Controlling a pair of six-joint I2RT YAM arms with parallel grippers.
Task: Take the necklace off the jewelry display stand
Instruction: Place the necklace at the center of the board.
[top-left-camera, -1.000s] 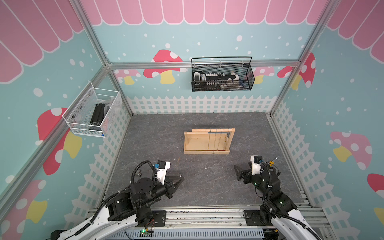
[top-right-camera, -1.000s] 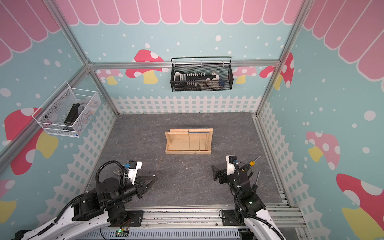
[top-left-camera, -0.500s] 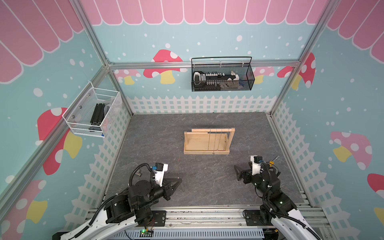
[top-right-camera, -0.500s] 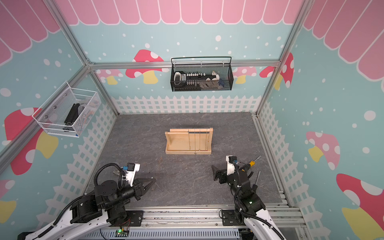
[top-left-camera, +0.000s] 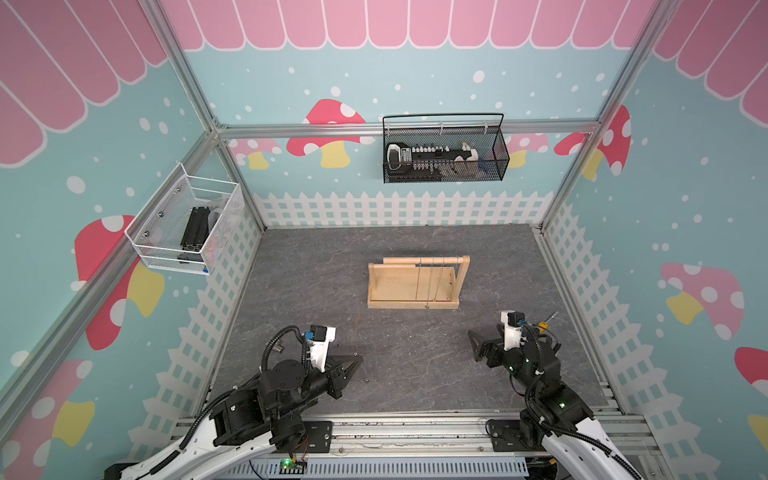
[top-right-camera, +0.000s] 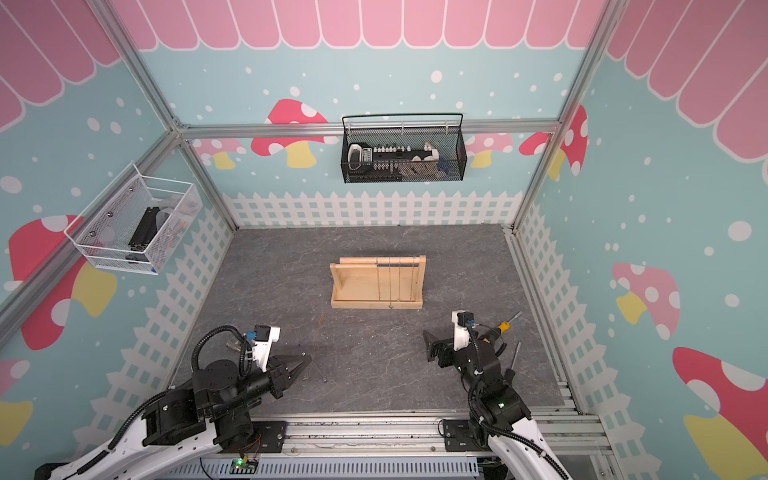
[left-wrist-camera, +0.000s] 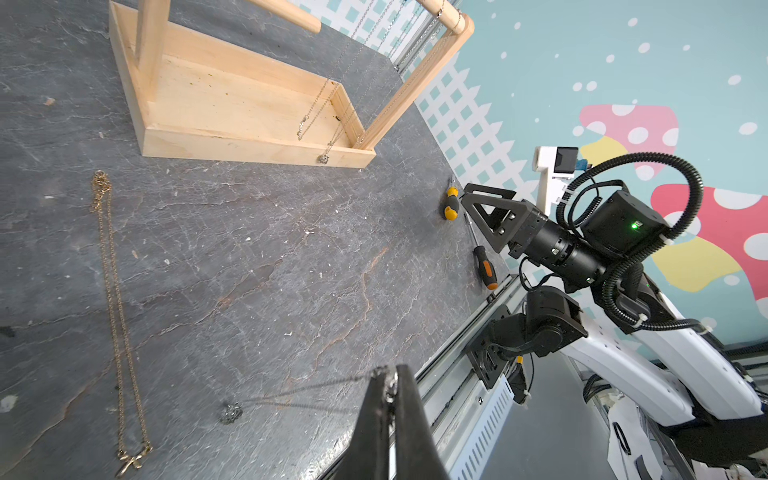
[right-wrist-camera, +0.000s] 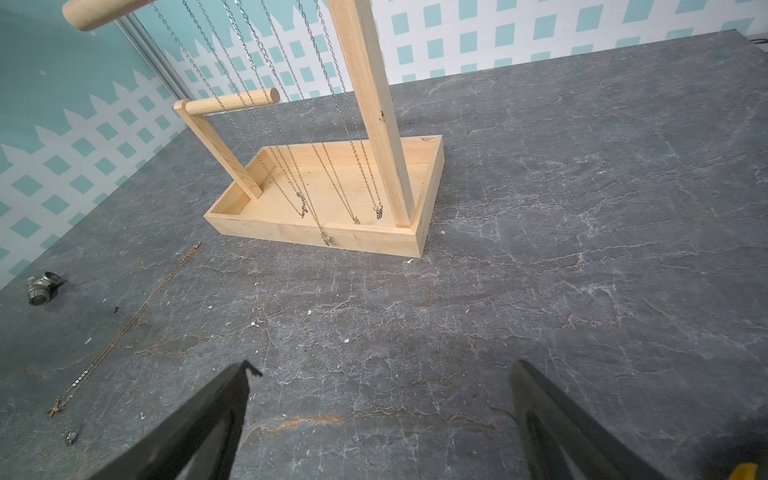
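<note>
The jewelry display stand (top-left-camera: 395, 286) (top-right-camera: 357, 286) of pale wood stands mid-floor, with several chains (right-wrist-camera: 266, 137) hanging from its dowel rail. My left gripper (left-wrist-camera: 388, 378) (top-left-camera: 356, 360) is shut on a thin silver necklace (left-wrist-camera: 299, 390), well in front of the stand. The chain trails down from the tips, and its pendant (left-wrist-camera: 231, 412) (top-right-camera: 324, 379) rests on the floor. A gold necklace (left-wrist-camera: 112, 291) (right-wrist-camera: 124, 332) lies stretched out on the floor nearby. My right gripper (right-wrist-camera: 380, 370) (top-left-camera: 478, 345) hovers open and holds nothing, in front of the stand's right end.
Two screwdrivers (left-wrist-camera: 451, 203) (left-wrist-camera: 486, 270) lie by the right wall. A metal fitting (right-wrist-camera: 41, 286) sits near the left wall. A black wire basket (top-left-camera: 444, 153) hangs on the back wall and a white one (top-left-camera: 187, 224) on the left wall.
My left gripper has barely moved, still shut on the silver chain. The right arm has not moved.
</note>
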